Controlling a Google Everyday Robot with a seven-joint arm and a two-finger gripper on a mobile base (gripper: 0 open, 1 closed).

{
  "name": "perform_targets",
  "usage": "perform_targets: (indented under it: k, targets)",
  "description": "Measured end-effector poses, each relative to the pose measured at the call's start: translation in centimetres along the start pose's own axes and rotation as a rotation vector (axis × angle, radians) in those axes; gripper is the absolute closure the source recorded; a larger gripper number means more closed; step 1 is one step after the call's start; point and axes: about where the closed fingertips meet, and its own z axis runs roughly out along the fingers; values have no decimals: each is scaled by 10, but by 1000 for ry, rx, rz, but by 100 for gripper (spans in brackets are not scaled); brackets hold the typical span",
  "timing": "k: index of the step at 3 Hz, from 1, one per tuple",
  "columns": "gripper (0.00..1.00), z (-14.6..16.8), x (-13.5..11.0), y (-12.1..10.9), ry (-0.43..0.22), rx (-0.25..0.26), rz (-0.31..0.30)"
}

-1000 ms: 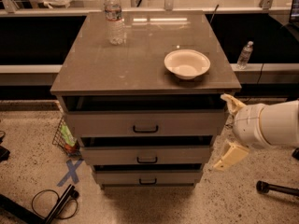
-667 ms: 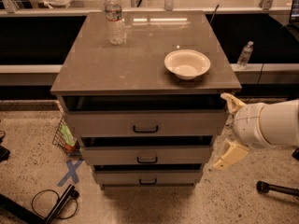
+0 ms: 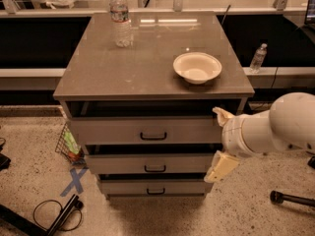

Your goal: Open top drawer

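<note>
Showing grey cabinet point(image 3: 231, 104) from front and above, w/ three stacked drawers. Tallest front = top drawer point(image 3: 108, 131), directly under countertop point(image 3: 123, 68), w/ small black handle point(image 3: 153, 136) centred. Dark slot open btwn its upper edge and countertop. Below it, middle drawer point(image 3: 118, 164) and bottom drawer point(image 3: 128, 187), shallower fronts, same handles, dark gap above each.

Gripper point(image 3: 221, 141) at right end of drawer fronts, carried on white arm point(image 3: 290, 122) entering from right. Tan fingers point(image 3: 222, 116) spread wide apart: upper one at top-drawer height near cabinet's right corner, lower one beside right end of middle drawer. Nothing held btwn them; well right of handle. Contact w/ drawer front: cannot tell.

On countertop: water bottle point(image 3: 120, 18) far left, white bowl point(image 3: 197, 68) near right, well apart. Second bottle point(image 3: 258, 58) on far ledge at right. Blue tape X point(image 3: 75, 181) on floor, near left.

Vs. 0.7 s and 1.0 s earlier: gripper has moved left and lower. Same finger spread, same slot above top drawer; bottle and bowl unmoved.
</note>
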Motion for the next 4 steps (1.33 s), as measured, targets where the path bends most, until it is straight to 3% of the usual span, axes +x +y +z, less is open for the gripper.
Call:
perform_targets:
  k: [2,4]
  targets:
    - [0,56,5,-7,22,-51,-12]
    - [0,107,33,-43,91,-76,-60]
